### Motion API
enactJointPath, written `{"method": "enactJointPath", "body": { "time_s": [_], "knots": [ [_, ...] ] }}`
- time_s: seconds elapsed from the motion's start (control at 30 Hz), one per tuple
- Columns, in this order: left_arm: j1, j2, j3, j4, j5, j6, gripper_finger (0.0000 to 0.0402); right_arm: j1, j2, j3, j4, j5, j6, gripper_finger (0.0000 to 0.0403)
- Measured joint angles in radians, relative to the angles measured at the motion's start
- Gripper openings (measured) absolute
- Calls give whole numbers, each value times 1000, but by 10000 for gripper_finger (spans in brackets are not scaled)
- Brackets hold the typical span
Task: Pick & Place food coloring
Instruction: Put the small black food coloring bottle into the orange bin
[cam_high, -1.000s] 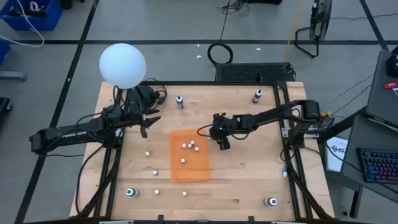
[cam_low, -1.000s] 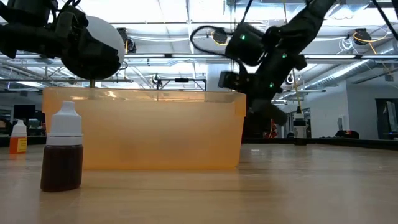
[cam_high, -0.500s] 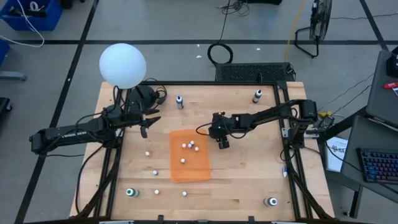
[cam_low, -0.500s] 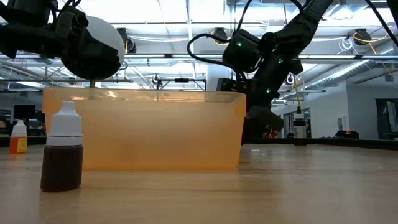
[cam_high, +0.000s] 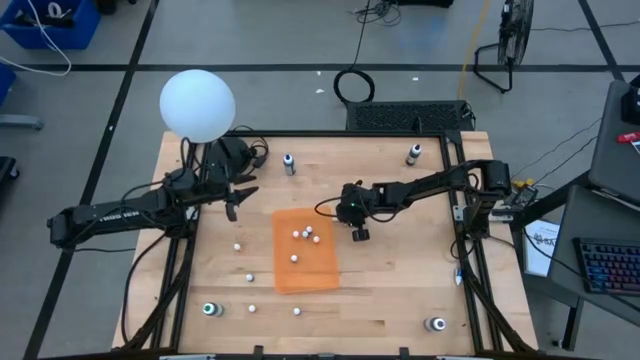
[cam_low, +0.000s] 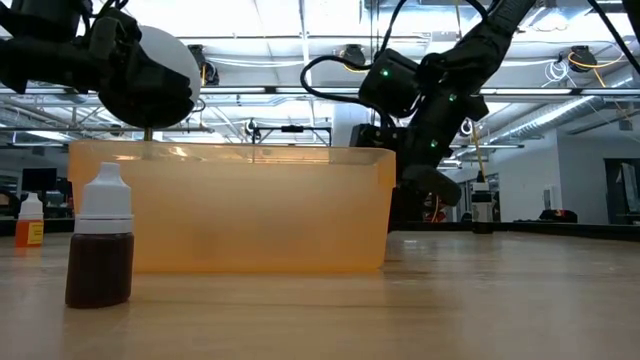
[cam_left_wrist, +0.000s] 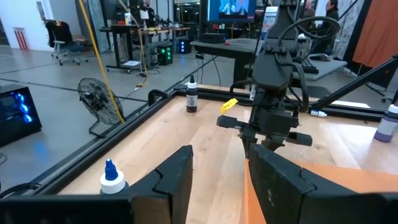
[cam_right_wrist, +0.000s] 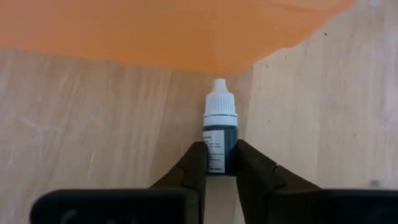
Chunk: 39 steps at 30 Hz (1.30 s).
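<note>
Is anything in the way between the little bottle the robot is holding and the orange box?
Nothing visible. The right gripper has its jaws shut on the dark bottle, just beside the orange bin, with only bare table between them.

I see one dark food coloring bottle (cam_right_wrist: 220, 142) with a white cap pinched between my right fingers (cam_right_wrist: 190, 169); another brown one (cam_low: 100, 243) stands upright on the surface (cam_low: 400, 310).

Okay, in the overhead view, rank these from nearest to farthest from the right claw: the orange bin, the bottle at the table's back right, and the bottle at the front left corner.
1. The orange bin, just beside the right claw, toward the table's middle.
2. The back-right bottle, standing near the table's far edge.
3. The front-left bottle, across the table beyond the bin.
</note>
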<state>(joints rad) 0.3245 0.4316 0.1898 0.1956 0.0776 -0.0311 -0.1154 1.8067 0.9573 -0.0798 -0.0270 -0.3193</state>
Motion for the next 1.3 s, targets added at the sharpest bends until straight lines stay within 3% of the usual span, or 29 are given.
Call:
{"method": "enactJointPath", "body": {
  "time_s": [0.1,0.33,0.67,0.8,1.1,1.3],
  "knots": [
    [0,0,0,13,0,0,159,3,-12,-2,-9,30,11,46],
    [0,0,0,50,8,-24,159,43,-142,-3,-39,264,-24,44],
    [-7,47,1,90,-54,-127,159,111,-276,-3,9,286,-10,44],
    [-53,206,1,183,-76,-132,159,139,-276,-2,59,286,-42,44],
    [-210,676,5,654,-132,58,160,150,-276,-2,120,287,-60,44],
    [-250,864,122,689,-160,73,196,150,-276,-2,136,285,-62,44]
  ]
}}
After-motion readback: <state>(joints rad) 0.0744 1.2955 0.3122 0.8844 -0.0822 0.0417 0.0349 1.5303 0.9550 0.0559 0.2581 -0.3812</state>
